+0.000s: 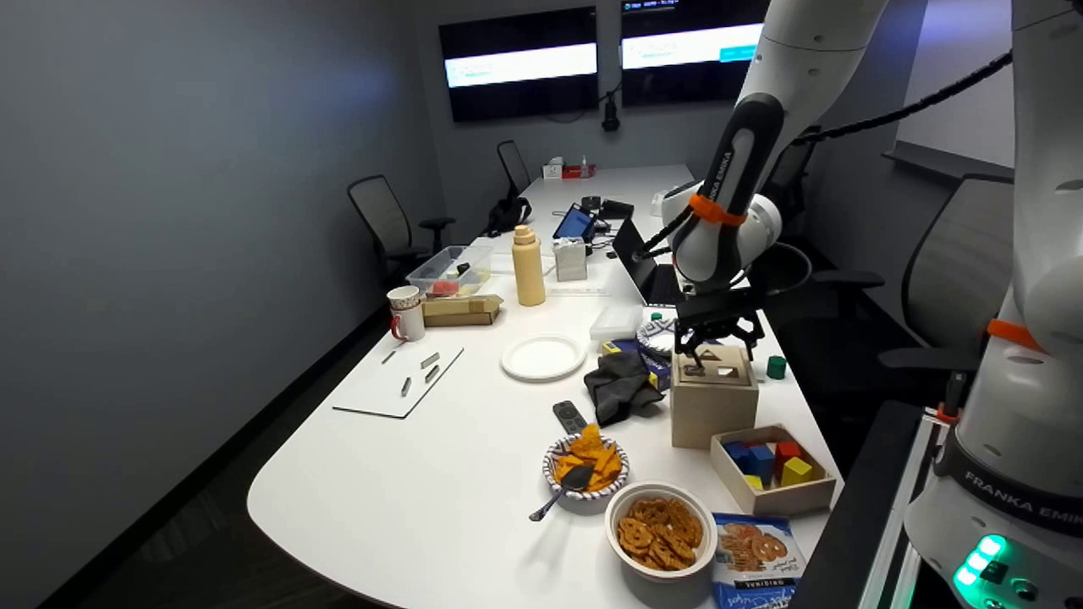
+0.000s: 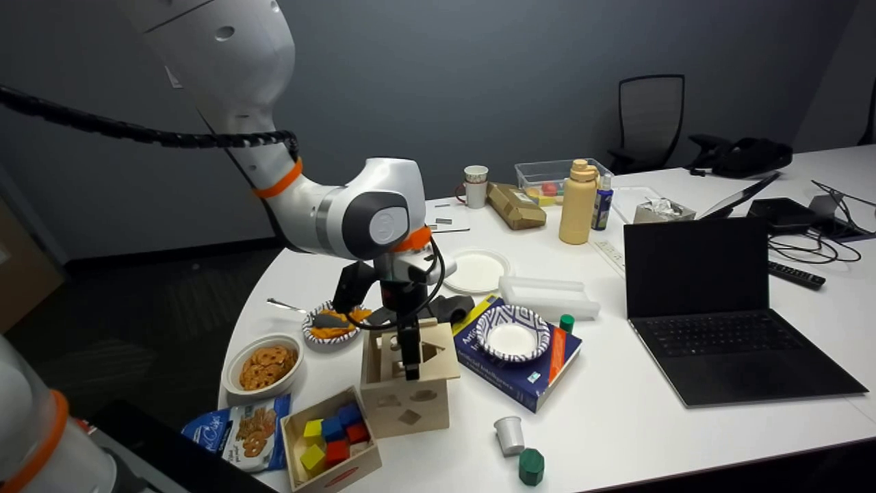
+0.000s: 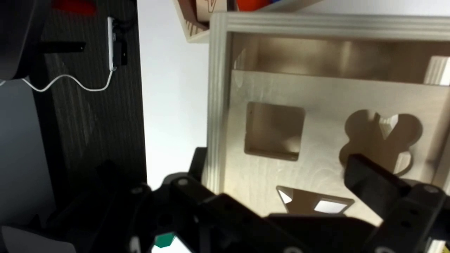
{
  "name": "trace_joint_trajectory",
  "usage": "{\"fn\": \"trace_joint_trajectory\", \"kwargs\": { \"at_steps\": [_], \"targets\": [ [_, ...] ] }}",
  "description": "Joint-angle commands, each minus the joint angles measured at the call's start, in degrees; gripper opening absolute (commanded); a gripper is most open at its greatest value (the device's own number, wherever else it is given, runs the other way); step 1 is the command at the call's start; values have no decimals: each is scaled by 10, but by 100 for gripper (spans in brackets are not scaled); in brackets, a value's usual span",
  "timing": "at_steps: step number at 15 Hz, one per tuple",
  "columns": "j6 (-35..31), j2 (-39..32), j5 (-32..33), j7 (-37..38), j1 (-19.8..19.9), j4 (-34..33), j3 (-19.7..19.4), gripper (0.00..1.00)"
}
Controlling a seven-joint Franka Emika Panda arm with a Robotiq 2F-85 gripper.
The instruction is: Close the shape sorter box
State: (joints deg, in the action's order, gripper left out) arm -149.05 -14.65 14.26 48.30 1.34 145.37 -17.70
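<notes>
In an exterior view, the wooden shape sorter box (image 1: pixel 715 416) stands on the white surface (image 1: pixel 440 482), with the tray of colored blocks (image 1: pixel 791 502) just beside it at 5 o'clock, the bowl of pretzel crisps (image 1: pixel 660 491) at 7, the bowl of tortilla chips (image 1: pixel 595 494) at 8 and the black cloth (image 1: pixel 624 389) at 9. In an exterior view, the lid (image 2: pixel 439 370) juts past the box's edge at 3 o'clock; in the wrist view, it leaves a gap at 12 o'clock. The hand (image 1: pixel 724 359) is over the lid, fingers (image 3: pixel 371 181) spread wide, holding nothing; whether a fingertip touches the wood I cannot tell.
</notes>
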Motion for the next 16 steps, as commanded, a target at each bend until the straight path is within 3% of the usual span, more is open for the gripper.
{"fn": "trace_joint_trajectory", "kwargs": {
  "at_steps": [1, 9, 16],
  "targets": [
    [29, 7, -29, -20, 12, -1, 9, 100],
    [35, 69, -32, -13, 15, 17, 7, 100],
    [70, 116, -36, -12, 26, 23, 35, 100]
  ]
}}
